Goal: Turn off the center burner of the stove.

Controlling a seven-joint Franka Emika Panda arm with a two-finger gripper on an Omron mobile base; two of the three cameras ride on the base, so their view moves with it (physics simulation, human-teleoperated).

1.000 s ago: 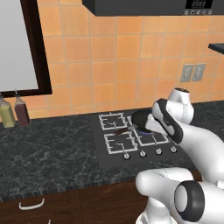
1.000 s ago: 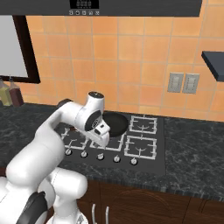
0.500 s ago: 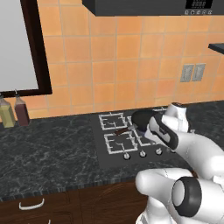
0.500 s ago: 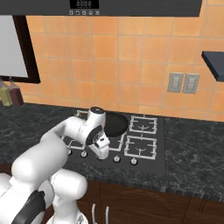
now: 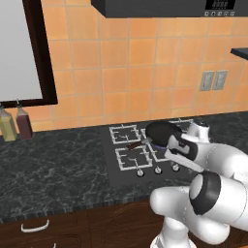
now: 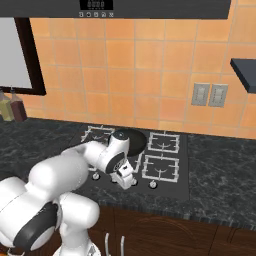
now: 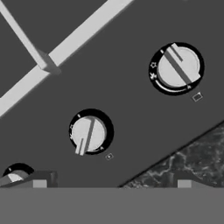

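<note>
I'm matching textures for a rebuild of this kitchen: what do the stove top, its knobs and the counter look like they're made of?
The stove top looks like smooth black glass or enamel: flat, uniformly dark, matte here. The knobs look like brushed silver metal, pale with a raised bar, possibly plastic. The counter looks like polished dark stone, granite or marble, from its pale veining.

Clearly a home kitchen: built-in stove (image 5: 145,150) set in dark stone counter (image 5: 58,169), orange wall tiles (image 5: 126,72), range hood (image 5: 160,7) overhead.
</note>
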